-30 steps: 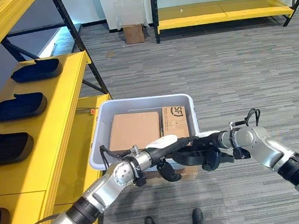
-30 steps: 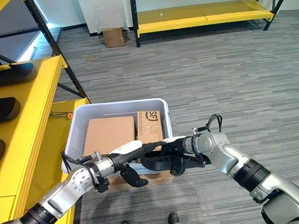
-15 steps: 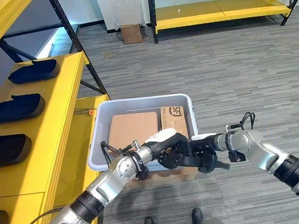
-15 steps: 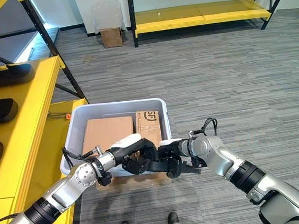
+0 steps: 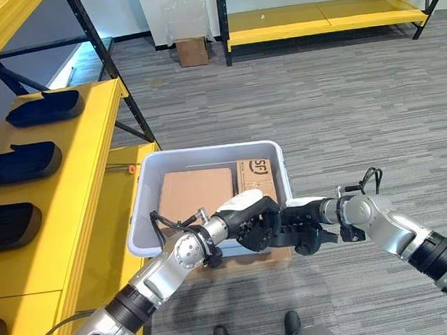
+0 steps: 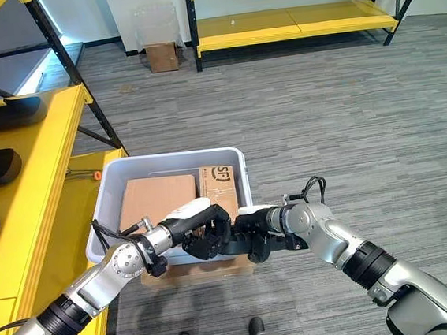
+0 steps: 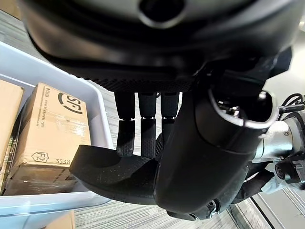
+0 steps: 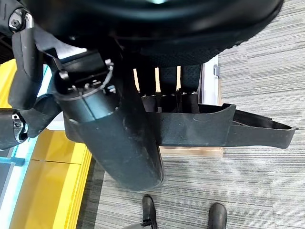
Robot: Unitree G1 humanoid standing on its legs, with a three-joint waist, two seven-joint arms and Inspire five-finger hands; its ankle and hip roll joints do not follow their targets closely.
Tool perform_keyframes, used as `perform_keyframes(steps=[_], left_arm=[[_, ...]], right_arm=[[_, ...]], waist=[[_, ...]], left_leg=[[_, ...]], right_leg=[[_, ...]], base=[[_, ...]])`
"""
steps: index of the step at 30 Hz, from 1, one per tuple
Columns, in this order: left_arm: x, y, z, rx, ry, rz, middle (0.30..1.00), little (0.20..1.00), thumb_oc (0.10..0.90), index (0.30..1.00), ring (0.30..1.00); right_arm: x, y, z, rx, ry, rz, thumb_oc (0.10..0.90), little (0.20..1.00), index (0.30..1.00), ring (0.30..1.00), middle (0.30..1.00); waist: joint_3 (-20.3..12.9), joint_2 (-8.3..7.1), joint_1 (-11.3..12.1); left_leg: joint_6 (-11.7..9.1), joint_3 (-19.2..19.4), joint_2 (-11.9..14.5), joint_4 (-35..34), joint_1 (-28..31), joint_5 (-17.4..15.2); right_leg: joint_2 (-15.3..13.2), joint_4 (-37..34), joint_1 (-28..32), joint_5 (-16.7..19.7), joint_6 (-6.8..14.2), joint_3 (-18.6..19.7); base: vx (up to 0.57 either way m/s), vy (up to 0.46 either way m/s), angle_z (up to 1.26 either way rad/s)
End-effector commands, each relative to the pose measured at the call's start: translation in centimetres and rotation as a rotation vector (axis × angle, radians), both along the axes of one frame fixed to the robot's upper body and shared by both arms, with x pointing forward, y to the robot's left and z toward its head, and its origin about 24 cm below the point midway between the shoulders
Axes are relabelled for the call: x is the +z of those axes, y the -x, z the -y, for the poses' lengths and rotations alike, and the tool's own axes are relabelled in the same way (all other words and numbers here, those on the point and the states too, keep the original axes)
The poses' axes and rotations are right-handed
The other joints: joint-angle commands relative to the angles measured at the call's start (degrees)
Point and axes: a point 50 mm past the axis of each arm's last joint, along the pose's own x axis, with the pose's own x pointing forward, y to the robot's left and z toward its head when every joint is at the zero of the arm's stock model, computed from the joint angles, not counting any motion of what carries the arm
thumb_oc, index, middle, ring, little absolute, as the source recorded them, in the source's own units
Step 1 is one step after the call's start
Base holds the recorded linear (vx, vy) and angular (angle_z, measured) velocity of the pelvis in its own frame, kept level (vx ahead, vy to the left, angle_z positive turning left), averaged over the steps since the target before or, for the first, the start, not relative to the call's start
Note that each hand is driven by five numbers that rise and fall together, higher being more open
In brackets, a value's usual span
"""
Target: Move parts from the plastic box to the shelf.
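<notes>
Since a second ago the left hand has closed its fingers at the near rim of the grey plastic box (image 5: 146, 200). Now the left hand (image 5: 252, 216) and the right hand (image 5: 302, 229) both curl their fingers round one black part (image 8: 200, 130), held between them just above that rim. Two cardboard cartons (image 5: 198, 192) lie inside the box. More black parts (image 5: 13, 163) sit on the yellow shelf (image 5: 80, 161) to the left.

Two silver-grey arms with black elbow bands end in dark hands: left hand (image 5: 248, 222) and right hand (image 5: 304, 227), each with a white cover on its back.
</notes>
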Motion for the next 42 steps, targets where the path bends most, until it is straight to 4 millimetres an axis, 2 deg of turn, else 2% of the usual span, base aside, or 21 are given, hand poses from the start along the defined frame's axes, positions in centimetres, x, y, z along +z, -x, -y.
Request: perform_keyframes(steps=[1, 5, 6, 7, 11, 18, 29, 40, 42], left_arm=[[1.4, 1.4, 4.9, -0.183, 0.12, 0.076, 0.3, 0.3, 0.4, 0.3, 0.3], [1.6, 1.1, 4.5, -0.154, 0.131, 0.1, 0.3, 0.3, 0.4, 0.3, 0.3], [1.7, 1.1, 4.4, -0.148, 0.134, 0.109, 0.92, 0.92, 0.843, 0.92, 0.92], [1.7, 0.9, 4.2, -0.135, 0.13, 0.11, 1.0, 1.0, 0.9, 1.0, 1.0], [1.6, 0.9, 3.2, -0.1, 0.132, 0.128, 1.0, 1.0, 0.9, 1.0, 1.0], [1.3, 1.1, 2.3, -0.092, 0.095, 0.16, 1.0, 1.0, 0.9, 1.0, 1.0], [1.0, 1.0, 1.8, -0.083, 0.049, 0.194, 1.0, 1.0, 0.9, 1.0, 1.0], [1.0, 0.2, 0.1, -0.008, -0.075, 0.333, 1.0, 1.0, 0.9, 1.0, 1.0], [1.0, 0.0, -0.8, 0.032, -0.093, 0.376, 1.0, 1.0, 0.9, 1.0, 1.0]], right_arm=[[9.6, -0.9, -6.1, 0.222, -0.323, 0.381, 0.4, 0.3, 0.3, 0.3, 0.3], [9.5, -0.9, -5.7, 0.216, -0.311, 0.391, 0.4, 0.3, 0.3, 0.3, 0.3], [9.4, -0.9, -5.7, 0.217, -0.308, 0.39, 0.4, 0.3, 0.3, 0.3, 0.3], [9.5, -0.7, -5.5, 0.224, -0.309, 0.392, 0.4, 0.3, 0.3, 0.3, 0.3], [9.6, 0.4, -4.0, 0.258, -0.301, 0.394, 0.4, 0.3, 0.3, 0.3, 0.3], [8.6, 1.2, -2.7, 0.263, -0.295, 0.409, 0.4, 0.3, 0.3, 0.3, 0.3], [7.8, 1.4, -2.3, 0.263, -0.287, 0.402, 0.4, 0.3, 0.3, 0.3, 0.3], [6.9, 1.0, -1.9, 0.228, -0.287, 0.407, 0.4, 0.3, 0.3, 0.3, 0.3], [6.7, 0.9, -1.7, 0.217, -0.281, 0.404, 0.4, 0.3, 0.3, 0.3, 0.3]], waist=[[-3.23, 0.27, -0.01], [-3.25, 0.28, -0.15], [-3.3, 0.22, -0.11], [-3.3, 0.16, -0.25], [-2.89, -0.01, -1.09], [-2.83, -0.11, -1.53], [-3.14, -0.18, -1.54], [-3.36, -0.17, -0.98], [-3.39, -0.01, -0.69]], left_leg=[[-3.58, -5.35, 5.47, -1.64, -5.55, 2.31], [-3.64, -5.08, 5.56, -1.92, -5.41, 2.42], [-3.66, -5.0, 5.6, -2.04, -5.35, 2.47], [-3.72, -4.86, 5.66, -2.07, -5.22, 2.37], [-3.84, -4.31, 5.88, -1.95, -5.03, 2.21], [-3.87, -3.83, 6.06, -2.17, -4.7, 2.28], [-3.79, -3.94, 6.29, -2.07, -4.58, 2.17], [-3.81, -4.31, 6.26, -1.86, -4.77, 2.15], [-3.86, -4.44, 6.3, -1.83, -4.83, 2.3]], right_leg=[[-4.16, 5.09, 2.94, -8.09, 2.3, -1.87], [-4.25, 4.78, 2.87, -7.82, 2.43, -1.87], [-4.25, 4.63, 2.94, -7.73, 2.45, -1.87], [-4.27, 4.55, 3.02, -7.7, 2.44, -1.81], [-4.18, 4.59, 2.91, -7.67, 2.55, -1.21], [-4.06, 4.44, 3.14, -7.71, 2.57, -0.96], [-3.76, 4.78, 3.2, -8.1, 2.44, -0.84], [-3.64, 4.91, 3.22, -8.34, 2.4, -1.14], [-3.63, 4.98, 3.24, -8.46, 2.33, -1.19]], base=[[0.0, 0.0, 0.0], [-0.03, 0.009, -0.01], [0.0, 0.0, 0.0], [0.0, 0.0, 0.0], [0.0, 0.0, 0.0], [-0.01, 0.005, -0.09], [0.0, 0.0, 0.0], [0.0, -0.003, 0.0], [0.0, 0.0, 0.0]])
